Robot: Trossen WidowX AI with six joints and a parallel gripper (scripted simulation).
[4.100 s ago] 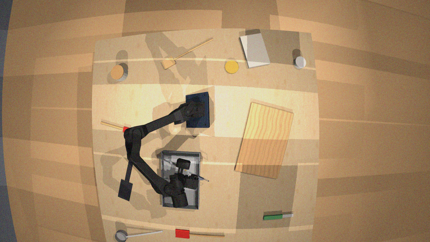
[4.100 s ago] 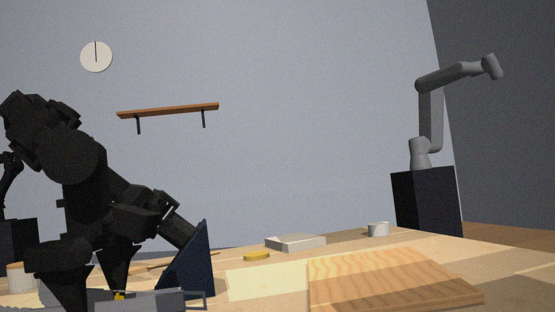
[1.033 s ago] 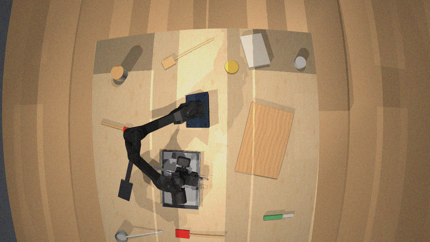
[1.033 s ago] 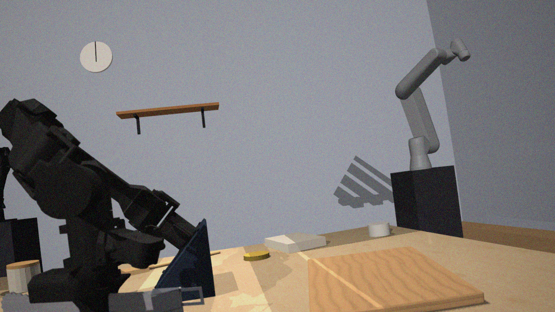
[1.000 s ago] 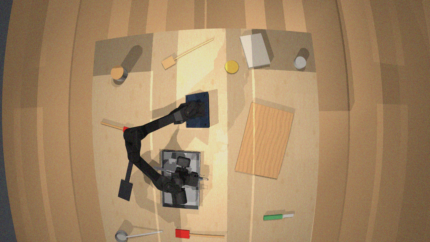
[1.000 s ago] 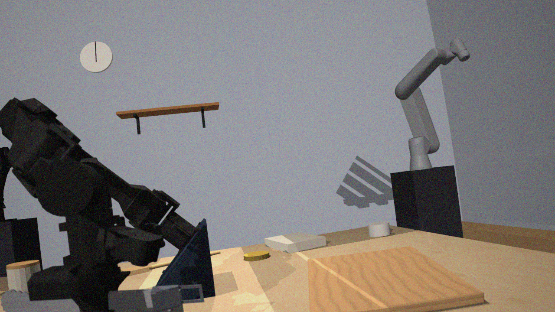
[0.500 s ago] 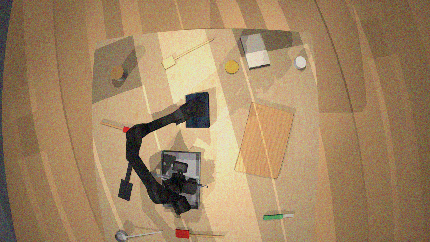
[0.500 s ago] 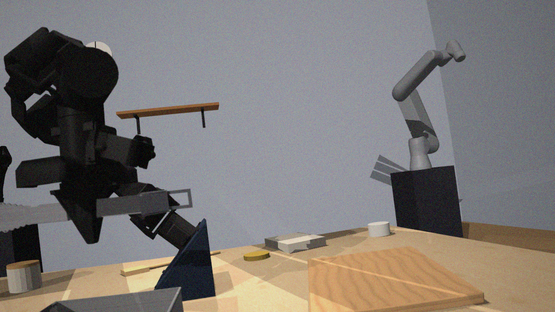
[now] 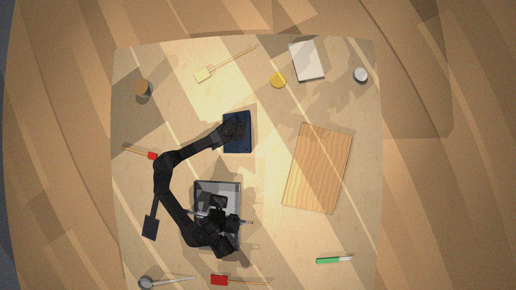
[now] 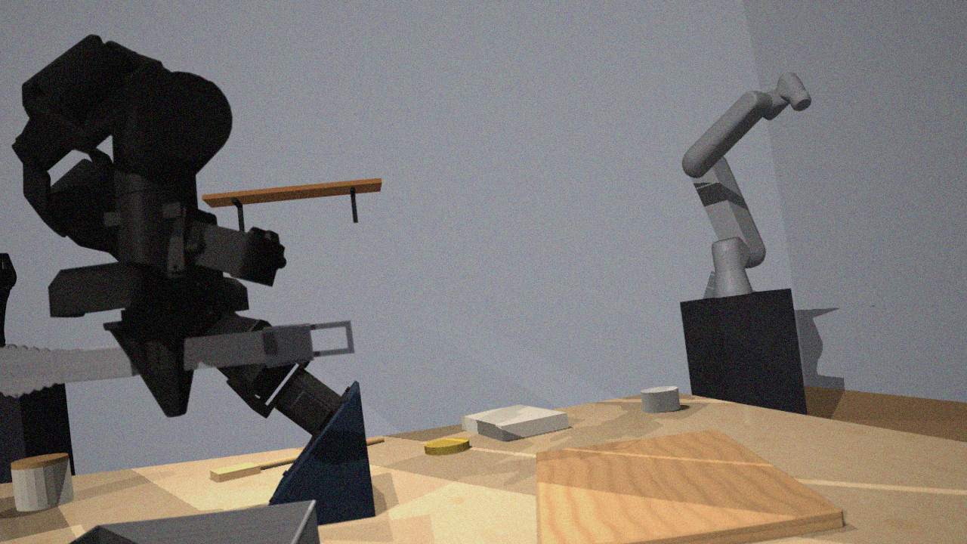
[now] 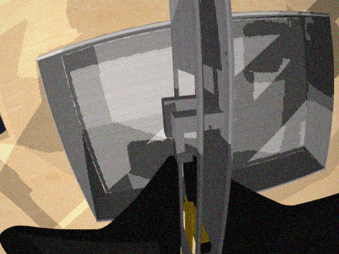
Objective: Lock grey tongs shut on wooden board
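Note:
My gripper [image 9: 217,217] [image 10: 168,381] [image 11: 180,164] is shut on the grey tongs [image 9: 246,222] [image 10: 223,349] [image 11: 187,42], around the middle of their arms. The tongs hang above the roasting tin [image 9: 240,196] [image 10: 216,531] [image 11: 65,106], clear of its rim in the exterior view. They lie close to level, scalloped tips to the left and the end with the open loop to the right. The two arms are close together; a yellow piece shows between them in the wrist view. Whether the lock has caught cannot be seen. The wooden board [image 9: 317,169] [image 10: 662,486] lies right of the tin.
The blue arm base [image 9: 245,146] [image 10: 344,473] stands behind the tin. A dark spatula [image 9: 150,227] lies left of it, a red one [image 9: 219,279] and a ladle [image 9: 145,282] in front. A green-handled tool [image 9: 327,259] lies in front of the board.

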